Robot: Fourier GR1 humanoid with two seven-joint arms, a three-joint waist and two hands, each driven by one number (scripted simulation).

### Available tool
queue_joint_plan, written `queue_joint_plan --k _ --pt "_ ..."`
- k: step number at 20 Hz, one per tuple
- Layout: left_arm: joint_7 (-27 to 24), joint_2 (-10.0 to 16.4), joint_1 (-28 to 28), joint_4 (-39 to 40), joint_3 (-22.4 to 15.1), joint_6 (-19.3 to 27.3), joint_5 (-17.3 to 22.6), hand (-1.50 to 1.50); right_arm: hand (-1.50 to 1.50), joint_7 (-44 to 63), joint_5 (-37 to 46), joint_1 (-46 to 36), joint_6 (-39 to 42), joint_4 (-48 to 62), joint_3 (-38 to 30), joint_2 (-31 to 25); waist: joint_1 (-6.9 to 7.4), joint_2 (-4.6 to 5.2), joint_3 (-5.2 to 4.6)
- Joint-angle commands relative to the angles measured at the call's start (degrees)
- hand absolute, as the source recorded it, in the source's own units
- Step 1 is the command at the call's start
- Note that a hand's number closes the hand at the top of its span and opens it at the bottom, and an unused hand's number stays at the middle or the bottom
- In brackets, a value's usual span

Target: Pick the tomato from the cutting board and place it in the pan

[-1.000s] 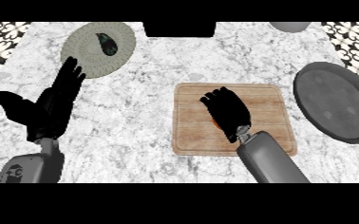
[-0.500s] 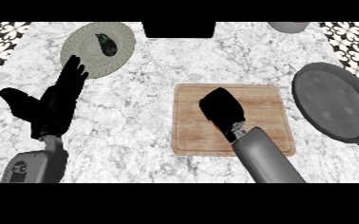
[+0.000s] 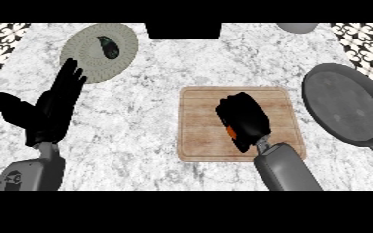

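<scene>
Head view showed the orange-red round tomato (image 3: 231,131) at frame centre on the pale wooden cutting board (image 3: 203,109), only a sliver visible beneath the black right hand (image 3: 244,117) curled round it. With the hold mostly hidden, the fruit could slip out on the way to the dark round pan (image 3: 342,103), cut off at right. The left hand (image 3: 51,111) rested open at left.

Marble counter (image 3: 146,109); wooden cutting board (image 3: 200,128) centre-right, dark pan (image 3: 342,103) at right edge, pale plate (image 3: 82,64) upper left
</scene>
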Motion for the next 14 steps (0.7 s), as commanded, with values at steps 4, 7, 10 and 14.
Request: queue_joint_plan --k 4,7,10,14 --pt "-1.43 -0.26 2.61 -0.25 0.52 0.77 -0.87 0.0 1.5 8.37 -3.6 17.99 5.79 -23.19 -4.14 -2.7 -2.37 -0.51 0.03" --pt "0.55 1.2 0.87 -0.37 1.55 -0.87 0.99 0.0 1.5 10.55 -0.98 21.05 5.77 -36.08 -3.44 -4.76 -1.82 -0.4 0.03" --pt "-0.38 0.46 1.04 -0.23 0.82 -0.4 0.14 0.0 1.5 11.27 -1.56 21.86 8.12 -47.65 -5.7 -6.62 -1.62 -0.3 0.04" --pt "-0.75 -0.18 1.61 -1.45 0.15 -0.89 0.18 0.0 1.5 15.24 -3.13 18.92 17.17 -56.87 -8.28 -5.52 0.05 0.16 0.06"
